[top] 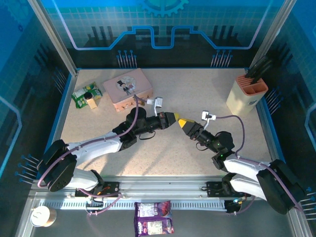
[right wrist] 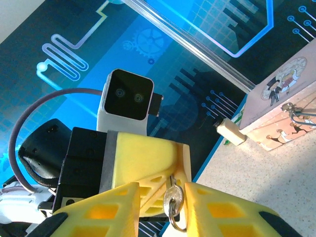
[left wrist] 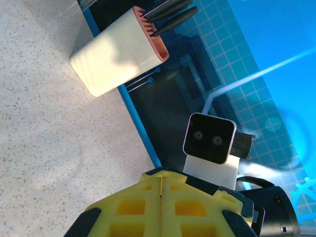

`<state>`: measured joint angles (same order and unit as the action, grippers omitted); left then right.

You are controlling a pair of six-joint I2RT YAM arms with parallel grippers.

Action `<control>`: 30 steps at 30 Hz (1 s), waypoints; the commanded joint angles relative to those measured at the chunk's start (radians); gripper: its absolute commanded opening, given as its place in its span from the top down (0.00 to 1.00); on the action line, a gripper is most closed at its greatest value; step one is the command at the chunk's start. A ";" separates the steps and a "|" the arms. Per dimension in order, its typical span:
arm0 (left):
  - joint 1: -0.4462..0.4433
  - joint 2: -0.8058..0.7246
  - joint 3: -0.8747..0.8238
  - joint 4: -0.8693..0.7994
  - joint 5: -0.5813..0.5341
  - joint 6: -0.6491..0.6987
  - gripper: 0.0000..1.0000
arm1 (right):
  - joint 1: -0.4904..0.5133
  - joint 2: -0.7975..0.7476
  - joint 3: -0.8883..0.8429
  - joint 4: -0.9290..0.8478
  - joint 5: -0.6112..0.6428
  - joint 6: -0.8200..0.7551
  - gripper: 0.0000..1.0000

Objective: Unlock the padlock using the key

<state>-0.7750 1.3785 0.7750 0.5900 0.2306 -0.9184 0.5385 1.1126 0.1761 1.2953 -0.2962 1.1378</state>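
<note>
the key [right wrist: 173, 198] hangs above the counter [top: 163, 153], its head and ring between the parted jaws of the right end effector [top: 183, 123], which is partly open and clamps nothing. the left end effector [top: 173, 119] is fully shut, apparently on the key's blade. the padlock [right wrist: 295, 112] appears to hang at the pink tin [right wrist: 274, 96], well apart. risks: a shallow pinch lets the key twist or drop; a covered blade cannot enter the keyhole.

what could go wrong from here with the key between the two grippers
The key seems pinched only at the very tip of the shut left gripper, so it may twist or drop. Its ring hangs between the fingers of the open right gripper and could snag if that arm pulls away.
</note>
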 commanded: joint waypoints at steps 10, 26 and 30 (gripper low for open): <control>-0.012 -0.035 -0.013 0.037 -0.043 -0.002 0.98 | 0.009 0.056 0.017 0.127 0.000 0.028 0.87; 0.202 -0.170 -0.001 -0.374 -0.083 0.151 0.35 | -0.080 -0.280 0.109 -0.722 -0.013 -0.200 1.00; 0.286 -0.209 0.011 -0.571 -0.200 0.238 0.18 | -0.081 -0.402 0.205 -1.141 0.053 -0.378 1.00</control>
<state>-0.5274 1.1969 0.7624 0.2329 0.1211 -0.7750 0.4698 0.7689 0.3103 0.5766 -0.2932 0.9398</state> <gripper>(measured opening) 0.803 0.064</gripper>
